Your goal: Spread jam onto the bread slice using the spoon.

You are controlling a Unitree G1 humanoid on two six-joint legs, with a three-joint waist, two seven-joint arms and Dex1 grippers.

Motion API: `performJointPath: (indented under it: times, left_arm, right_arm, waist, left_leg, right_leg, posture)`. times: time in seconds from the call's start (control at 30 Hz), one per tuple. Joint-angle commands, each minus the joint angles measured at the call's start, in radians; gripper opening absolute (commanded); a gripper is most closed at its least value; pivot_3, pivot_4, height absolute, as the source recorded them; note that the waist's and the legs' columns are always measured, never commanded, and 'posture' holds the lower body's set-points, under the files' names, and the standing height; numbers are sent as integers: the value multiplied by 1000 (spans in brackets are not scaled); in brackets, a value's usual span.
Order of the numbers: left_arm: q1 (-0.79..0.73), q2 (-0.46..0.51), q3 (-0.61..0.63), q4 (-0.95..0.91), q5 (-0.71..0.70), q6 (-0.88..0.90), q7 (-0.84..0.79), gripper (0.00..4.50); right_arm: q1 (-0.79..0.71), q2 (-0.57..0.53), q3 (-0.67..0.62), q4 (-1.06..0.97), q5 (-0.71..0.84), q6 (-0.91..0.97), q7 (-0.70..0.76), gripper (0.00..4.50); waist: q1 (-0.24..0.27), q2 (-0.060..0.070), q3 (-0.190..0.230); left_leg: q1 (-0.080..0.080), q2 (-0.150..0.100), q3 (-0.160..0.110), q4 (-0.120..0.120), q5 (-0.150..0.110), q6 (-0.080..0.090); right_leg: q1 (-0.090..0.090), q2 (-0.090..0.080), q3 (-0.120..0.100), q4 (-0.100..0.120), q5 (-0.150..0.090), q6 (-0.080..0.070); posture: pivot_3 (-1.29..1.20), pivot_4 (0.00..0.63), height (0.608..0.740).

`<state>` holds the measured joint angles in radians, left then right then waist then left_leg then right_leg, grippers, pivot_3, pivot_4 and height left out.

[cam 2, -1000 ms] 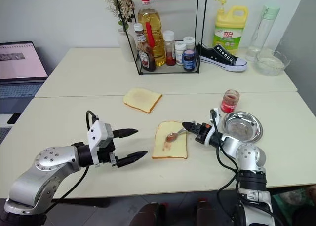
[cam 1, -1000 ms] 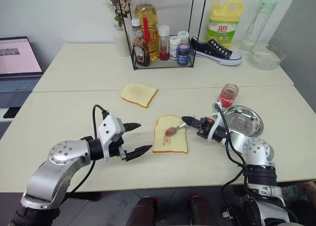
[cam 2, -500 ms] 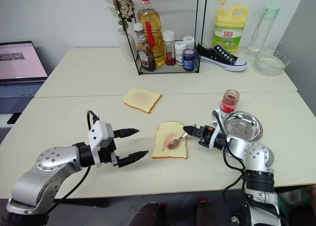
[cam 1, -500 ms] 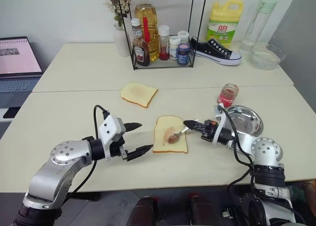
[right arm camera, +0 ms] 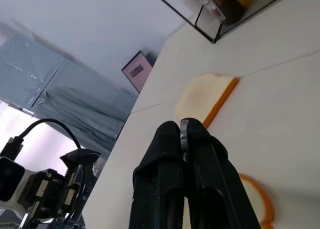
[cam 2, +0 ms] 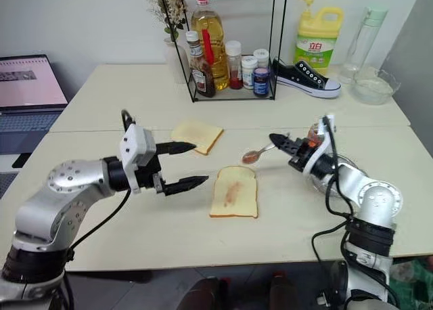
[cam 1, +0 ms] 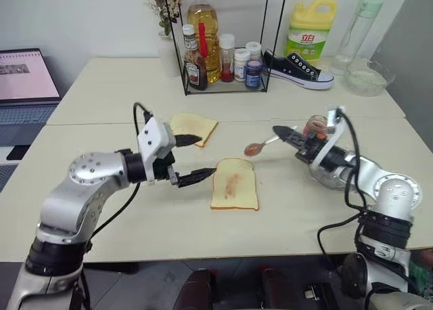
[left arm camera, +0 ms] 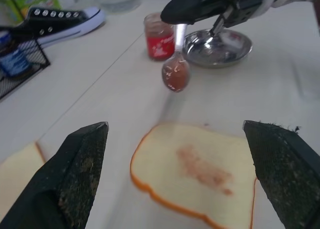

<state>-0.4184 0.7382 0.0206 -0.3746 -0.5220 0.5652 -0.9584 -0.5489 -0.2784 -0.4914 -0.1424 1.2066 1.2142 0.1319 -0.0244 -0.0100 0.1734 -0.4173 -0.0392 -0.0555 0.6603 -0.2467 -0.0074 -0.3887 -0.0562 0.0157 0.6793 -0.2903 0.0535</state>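
The bread slice lies flat on the table, near the front, between the two arms. A thin red smear of jam runs down its middle. The right gripper is up in the air, beyond the bread and to its right. Its two black fingers are squeezed tight on the handle of the spoon. The spoon sticks out toward the left, and its bowl hangs above the table just past the top edge of the bread, not touching it. There is a bit of red jam in the bowl of the spoon. The left gripper is in the air too, just left of the bread. Its fingers are spread wide and hold nothing. One finger points over a second slice, which lies farther back on the table. The other finger points at the left edge of the bread slice. A small jar with red jam stands by the right arm, and a round steel dish sits next to it. At the back of the table is a wire rack with bottles in it, a black shoe, a yellow jug and a glass bowl. A laptop is open at the far left.
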Motion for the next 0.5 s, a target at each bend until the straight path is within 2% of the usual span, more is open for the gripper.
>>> performJointPath:
  times: [0.03, 0.13, 0.27, 0.37, 0.5]
  left_arm:
    - [-100, -34, -78, 13, -8, -1, -47, 4500]
    - [-200, -96, -165, 83, 33, -35, -77, 4500]
    - [-290, -190, -230, 177, 75, -76, -88, 4500]
    - [-324, -254, -293, 254, 126, -138, -116, 4500]
    - [-336, -307, -357, 324, 173, -191, -159, 4500]
  right_arm:
    - [55, -66, -82, -118, 146, -1, -108, 22]
    - [111, -148, -128, -163, 210, -27, -188, 22]
    - [172, -247, -181, -154, 236, -76, -227, 22]
    - [231, -297, -210, -118, 173, -128, -213, 22]
    - [279, -310, -201, -24, 58, -220, -164, 22]
  waist:
    - [2, 0, 0]
    - [-2, 0, 0]
    - [-3, -1, 1]
    - [-4, -1, 1]
    - [-5, -1, 1]
  left_leg:
    - [0, 0, 0, 0, 0, 0]
    - [0, 0, 1, 0, 0, 0]
    - [0, 0, 2, 0, 0, 0]
    - [0, 0, 2, 0, 0, 0]
    - [0, 0, 3, 0, 0, 0]
  right_leg:
    - [0, 0, 0, 0, 0, 0]
    - [0, 0, 0, 0, 0, 0]
    - [0, 0, 1, 0, 0, 0]
    - [0, 1, 1, 0, 0, 0]
    - [1, 1, 2, 0, 0, 0]
  posture:
    - [0, 150, 740]
    - [0, 150, 740]
    - [0, 150, 740]
    - [0, 150, 740]
    - [0, 150, 740]
